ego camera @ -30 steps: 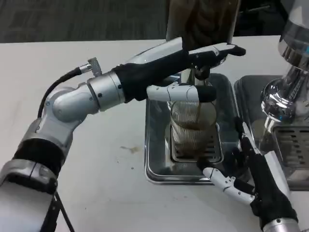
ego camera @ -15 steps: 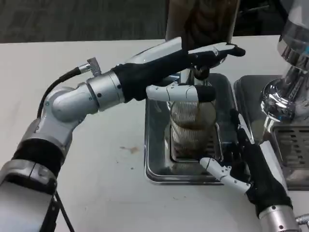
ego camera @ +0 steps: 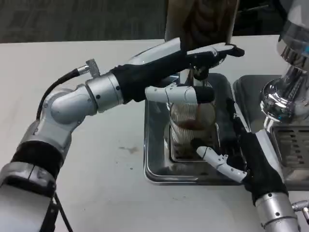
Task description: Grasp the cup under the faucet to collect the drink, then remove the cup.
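Ribbed clear cup [ego camera: 190, 123] part-filled, right hand [ego camera: 239, 154] beside

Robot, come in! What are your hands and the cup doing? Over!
Left hand up on the faucet lever, thumb held above the cup. Right hand open beside cup, not gripping. Cup on drip tray, brown drink inside. Nothing blocking.

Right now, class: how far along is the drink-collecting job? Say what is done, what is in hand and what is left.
Done: the cup stands on the drip tray under the faucet, partly filled with brown drink. In hand: the left hand is at the faucet; the right hand is open beside the cup. Left: grasping and removing it.
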{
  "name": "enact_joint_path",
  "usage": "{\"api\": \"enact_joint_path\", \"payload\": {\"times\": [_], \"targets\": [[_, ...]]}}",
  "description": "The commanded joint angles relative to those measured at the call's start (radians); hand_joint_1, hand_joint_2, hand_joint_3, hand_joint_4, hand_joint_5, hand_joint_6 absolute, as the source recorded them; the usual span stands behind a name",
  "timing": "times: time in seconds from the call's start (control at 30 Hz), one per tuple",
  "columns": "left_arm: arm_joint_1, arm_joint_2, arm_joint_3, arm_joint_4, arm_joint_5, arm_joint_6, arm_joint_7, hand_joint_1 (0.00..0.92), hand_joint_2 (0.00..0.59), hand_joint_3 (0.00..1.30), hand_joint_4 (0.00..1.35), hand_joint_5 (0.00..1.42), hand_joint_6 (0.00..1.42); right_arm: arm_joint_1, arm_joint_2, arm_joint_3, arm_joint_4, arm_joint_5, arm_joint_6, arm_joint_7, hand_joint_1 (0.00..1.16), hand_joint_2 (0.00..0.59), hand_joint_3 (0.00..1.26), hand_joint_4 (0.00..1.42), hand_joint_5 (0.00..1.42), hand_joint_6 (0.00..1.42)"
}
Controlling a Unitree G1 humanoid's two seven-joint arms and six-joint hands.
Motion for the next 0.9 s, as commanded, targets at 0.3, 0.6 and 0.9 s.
{"api": "enact_joint_path", "payload": {"times": [0.3,0.6,0.9], "targets": [[0.041,0.025,0.007,0.002,-0.006,0.047,-0.047,0.000,0.061,0.13,0.00,0.06,0.00,-0.041,-0.001,-0.005,0.043,0.018,-0.030,0.014,0.55,0.199,0.00,0.00,0.00,0.00],[0.040,0.008,0.054,-0.017,-0.104,0.095,-0.127,0.000,0.061,0.13,0.00,0.06,0.00,-0.035,0.002,-0.005,0.039,0.016,-0.033,0.008,0.55,0.199,0.00,0.00,0.00,0.00],[0.034,-0.023,0.113,-0.052,-0.194,0.165,-0.217,0.000,0.071,0.14,0.00,0.07,0.02,-0.033,0.006,-0.004,0.047,0.011,-0.033,0.000,0.55,0.199,0.00,0.00,0.00,0.00]]}}
